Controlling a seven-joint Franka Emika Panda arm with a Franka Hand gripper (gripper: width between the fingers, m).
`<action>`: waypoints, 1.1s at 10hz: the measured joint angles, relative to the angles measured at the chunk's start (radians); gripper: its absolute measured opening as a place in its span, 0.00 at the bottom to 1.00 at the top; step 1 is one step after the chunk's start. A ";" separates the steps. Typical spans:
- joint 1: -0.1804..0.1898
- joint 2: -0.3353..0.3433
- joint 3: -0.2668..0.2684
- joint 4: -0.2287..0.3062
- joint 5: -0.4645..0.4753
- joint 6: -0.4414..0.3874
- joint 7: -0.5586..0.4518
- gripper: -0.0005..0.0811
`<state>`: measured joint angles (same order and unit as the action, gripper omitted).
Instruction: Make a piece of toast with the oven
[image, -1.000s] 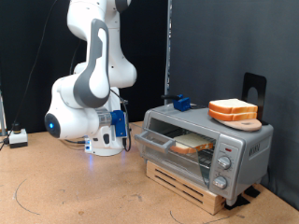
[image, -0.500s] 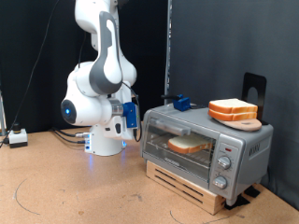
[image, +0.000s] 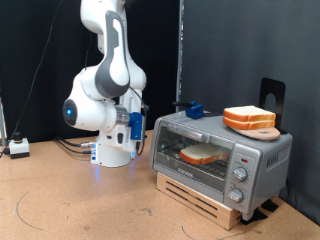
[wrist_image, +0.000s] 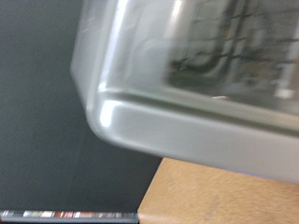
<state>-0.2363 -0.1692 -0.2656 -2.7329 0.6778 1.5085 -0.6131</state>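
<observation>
- The jaws cannot be read: the gripper (image: 137, 124) sits just beside the oven's end on the exterior view's left, its fingers hidden, and nothing shows between them.
- The toast (image: 203, 154) lies on the rack inside the oven (image: 218, 156), behind the closed glass door.
- The stack (image: 250, 118) rests on the oven's top.
- The wrist view shows only a blurred oven corner (wrist_image: 121, 112), very close.
- Judgement: the door looks shut; any push here should stay light and square so the oven does not slide on its wooden base (image: 200, 198).
</observation>
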 joint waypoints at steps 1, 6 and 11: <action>-0.013 0.020 -0.015 0.025 -0.003 0.002 0.014 1.00; -0.042 0.098 -0.047 0.108 0.019 -0.011 0.040 1.00; -0.018 0.203 0.008 0.208 0.289 0.019 0.027 1.00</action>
<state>-0.2548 0.0333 -0.2574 -2.5246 0.9665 1.5271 -0.5861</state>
